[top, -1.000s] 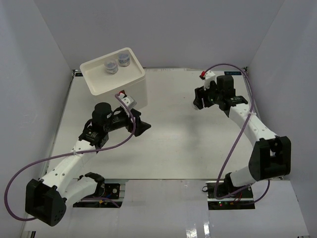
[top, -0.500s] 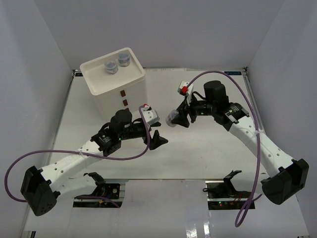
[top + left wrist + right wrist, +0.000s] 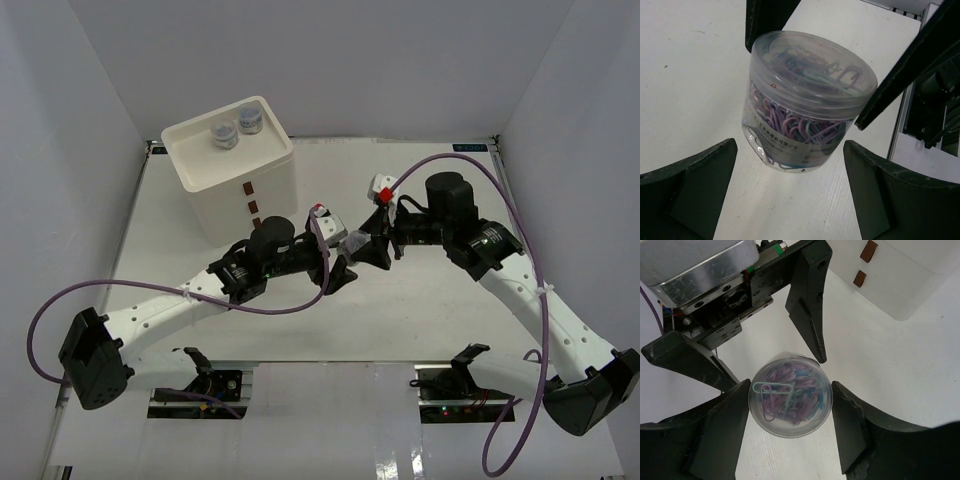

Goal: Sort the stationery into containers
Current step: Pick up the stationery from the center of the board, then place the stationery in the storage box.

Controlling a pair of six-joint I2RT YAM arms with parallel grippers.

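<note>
A small round clear jar [image 3: 790,400] full of purple and blue paper clips hangs high above the table, and my right gripper [image 3: 790,390] is shut on it, one finger pressing each side. In the left wrist view the same jar [image 3: 807,100] tilts between the right gripper's dark fingers [image 3: 910,70]. My left gripper [image 3: 790,155] is open, its fingers wide on either side of the jar's base and not touching it. From above, both grippers meet mid-table, left gripper [image 3: 340,272] facing right gripper [image 3: 368,250]. The white drawer unit [image 3: 262,205] stands at the far left with two jars [image 3: 225,136] in its tray top.
The drawer unit's brown handles [image 3: 869,250] show in the right wrist view, beyond the left gripper's body [image 3: 700,270]. Purple cables loop from both arms. White walls close the table on three sides.
Both arms have swung in to the table's middle. The right arm carried the jar over from the far right, and the left gripper left the drawer unit's front to meet it.
</note>
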